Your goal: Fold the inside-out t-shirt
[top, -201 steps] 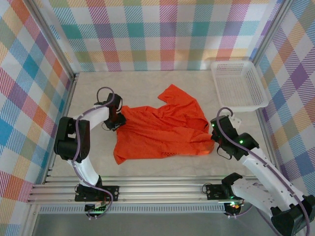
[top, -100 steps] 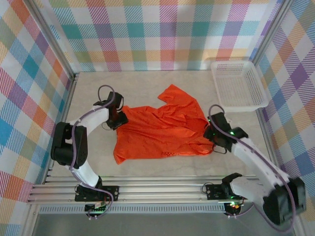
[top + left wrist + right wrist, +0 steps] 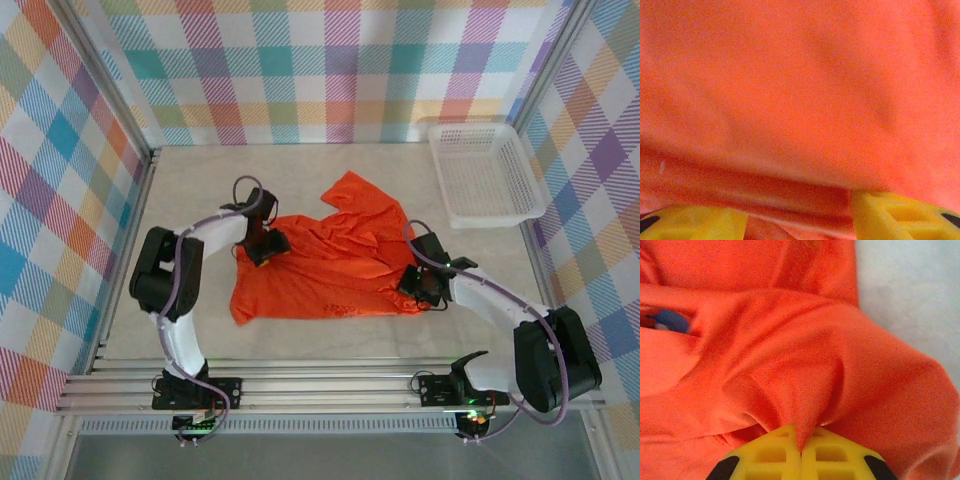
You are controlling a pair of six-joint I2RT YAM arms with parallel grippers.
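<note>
Inside-out t-shirt (image 3: 330, 262) lies crumpled on the table (image 3: 185, 185), stretched between the two pincers. Its long axis runs from one pincer across to the other. One pointed corner sticks out toward the far wall, beyond and between them, and a flatter edge lies on the near side of the left pincer (image 3: 268, 245).

The left pincer rests on the shirt's left end. In its wrist view the left pincer (image 3: 800, 222) has its yellow fingers (image 3: 900, 217) standing well apart, with orange cloth draped over and between them, not clamped.

The right pincer (image 3: 415, 283) sits at the shirt's right end. Seen from its wrist, the right pincer (image 3: 801, 450) has its jaws pressed together on a pinched ridge of the inside-out t-shirt (image 3: 805, 365). Cloth fans out ahead of it, a small blue label (image 3: 669, 321) shows ahead to its left, and bare table lies ahead to its right.

A white basket (image 3: 485, 170) stands beyond the right pincer, well apart from the shirt.
</note>
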